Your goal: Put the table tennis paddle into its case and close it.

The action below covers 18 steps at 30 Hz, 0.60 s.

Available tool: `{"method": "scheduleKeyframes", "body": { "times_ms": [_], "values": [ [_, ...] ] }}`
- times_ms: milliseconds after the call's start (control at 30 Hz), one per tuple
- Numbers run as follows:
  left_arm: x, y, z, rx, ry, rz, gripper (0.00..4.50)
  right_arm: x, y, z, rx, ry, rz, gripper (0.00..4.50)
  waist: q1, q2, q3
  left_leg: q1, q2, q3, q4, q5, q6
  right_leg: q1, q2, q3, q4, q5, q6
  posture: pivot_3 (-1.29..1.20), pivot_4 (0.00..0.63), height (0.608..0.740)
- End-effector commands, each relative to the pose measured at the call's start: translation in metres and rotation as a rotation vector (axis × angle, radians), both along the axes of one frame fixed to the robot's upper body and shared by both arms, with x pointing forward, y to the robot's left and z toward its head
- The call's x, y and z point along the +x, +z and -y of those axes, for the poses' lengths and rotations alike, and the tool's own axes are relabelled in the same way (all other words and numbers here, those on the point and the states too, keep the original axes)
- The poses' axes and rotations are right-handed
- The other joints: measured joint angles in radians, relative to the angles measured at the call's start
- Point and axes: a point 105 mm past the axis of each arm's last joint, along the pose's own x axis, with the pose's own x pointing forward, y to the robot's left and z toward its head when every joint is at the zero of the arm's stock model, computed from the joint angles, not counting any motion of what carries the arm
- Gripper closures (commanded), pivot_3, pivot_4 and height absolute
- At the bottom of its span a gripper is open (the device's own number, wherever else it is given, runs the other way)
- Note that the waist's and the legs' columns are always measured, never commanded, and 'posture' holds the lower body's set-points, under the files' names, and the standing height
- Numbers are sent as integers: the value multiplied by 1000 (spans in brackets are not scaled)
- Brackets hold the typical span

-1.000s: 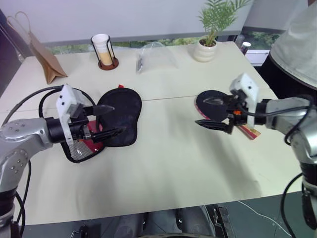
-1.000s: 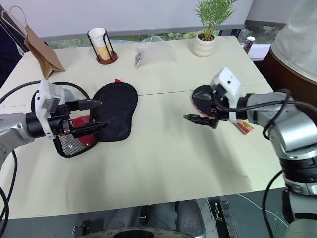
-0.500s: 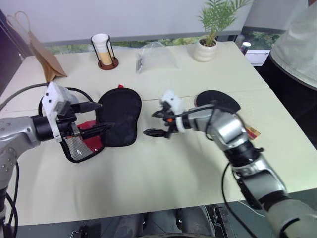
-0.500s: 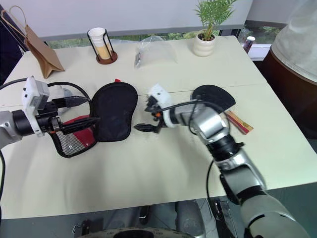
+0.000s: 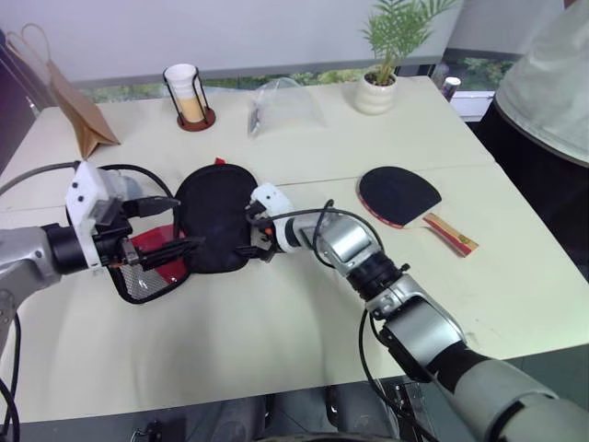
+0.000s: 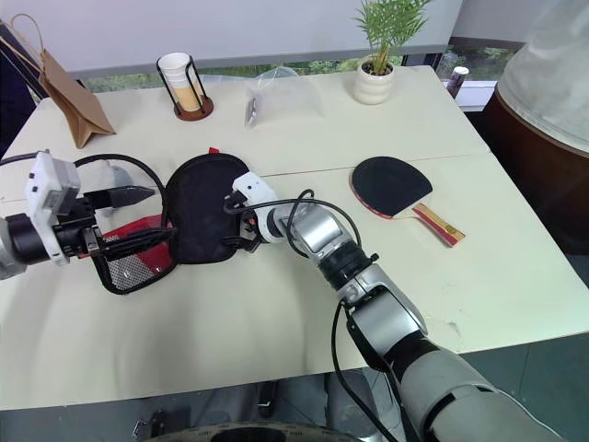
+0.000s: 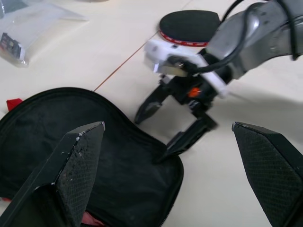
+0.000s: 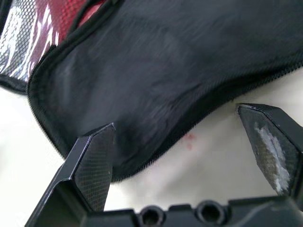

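The task is barely begun. The table tennis paddle (image 5: pixel 398 195), with its round black rubber face, red edge and short light wooden handle, lies flat on the pale table (image 5: pixel 304 313), well apart from the case and on its right side, with nothing holding it. The case (image 5: pixel 213 217), a paddle-shaped black fabric zip pouch with a red panel and mesh pocket, lies unzipped and spread open, its black flap folded out beside the red half. Left to do, as I judge it: take up the paddle, slide it inside, fold the flap over and run the zip.

The left gripper (image 5: pixel 168 224) hovers over the case's red and mesh half, its two black fingers spread wide and holding nothing. The right gripper (image 5: pixel 253 232) sits at the edge of the case nearest the paddle, jaws also wide apart and empty, one finger above the fabric rim and one over the table just beside it.

A second ago the right gripper hung over the paddle; since then it has swung all the way across to the case, leaving the paddle where it lay. The left gripper has barely shifted beside the case. The case itself keeps its place.
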Motion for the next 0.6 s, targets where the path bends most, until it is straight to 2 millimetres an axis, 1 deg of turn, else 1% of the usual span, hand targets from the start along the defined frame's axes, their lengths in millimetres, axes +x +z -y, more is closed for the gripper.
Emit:
{"method": "scheduleKeyframes", "body": {
  "times_ms": [33,133,233,333,400,433,467,500,600],
  "values": [
    [-5,11,-2,24,1,44,0,-4,2,-14,0,40,19,97,-5,0,0,0,0,0,0,0,0,0,0,0,0,0,0,0,150,740],
    [-6,11,-3,32,8,44,0,-9,-6,-20,-36,80,39,97,-9,0,0,1,0,0,0,0,0,0,1,0,0,0,0,0,150,740],
    [-7,12,-3,36,12,46,0,-12,-11,-23,-56,107,50,889,-14,0,0,2,1,0,-2,1,-1,0,1,0,0,0,-1,0,150,740],
    [-7,12,-4,39,17,49,0,-14,-15,-23,-67,124,54,2413,-19,0,0,2,1,0,-3,1,-2,0,1,0,0,0,-1,0,150,740],
    [-7,12,-4,39,19,50,0,-14,-15,-21,-71,125,55,3331,-22,0,0,2,1,0,-4,1,-2,0,1,0,0,-1,-1,0,150,740],
    [-7,12,-4,39,20,50,0,-14,-16,-20,-72,124,54,3961,-23,0,0,2,1,0,-4,1,-2,0,1,0,0,-1,-2,0,150,740],
    [-6,12,-4,39,20,50,0,-14,-16,-19,-73,122,53,4305,-23,0,0,2,1,0,-5,1,-2,0,1,0,0,-1,-2,0,150,740],
    [-6,12,-3,39,19,50,0,-13,-15,-18,-73,120,52,4416,-24,0,0,2,1,-1,-5,1,-2,0,1,0,0,-1,-2,0,150,740],
    [-4,11,-2,36,14,52,0,-8,-9,-4,-60,69,39,4416,-22,0,0,2,1,-1,-5,1,-2,0,1,0,0,-1,-2,0,150,740]
  ]
}}
